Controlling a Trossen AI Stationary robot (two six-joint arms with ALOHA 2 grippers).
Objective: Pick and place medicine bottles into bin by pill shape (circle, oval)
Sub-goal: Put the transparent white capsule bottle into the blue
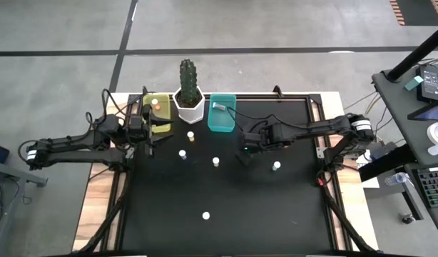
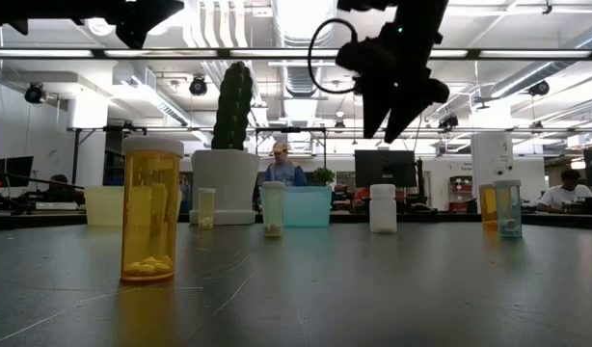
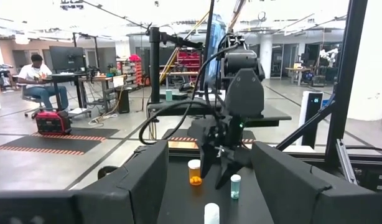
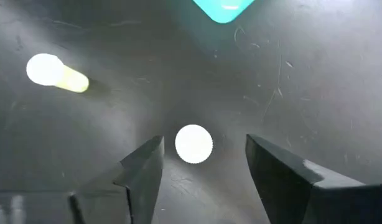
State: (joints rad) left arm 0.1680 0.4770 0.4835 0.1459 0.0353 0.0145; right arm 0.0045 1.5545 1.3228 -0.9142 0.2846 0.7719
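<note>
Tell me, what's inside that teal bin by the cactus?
The teal bin holds one small bottle near its back. Its pills cannot be made out from above.

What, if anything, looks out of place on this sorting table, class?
The cactus in its white hexagonal pot is the odd one out. It stands at the table's far edge between the yellow bin and the teal bin, among medicine bottles. No bottle on the table looks tipped or spilled.

Black worktop point(image 1: 276, 207), 7 white-capped medicine bottles point(image 1: 215, 162) scattered upright across it, yellow bin point(image 1: 159, 114), white cactus pot point(image 1: 190, 106), teal bin point(image 1: 222, 114) along far edge
</note>
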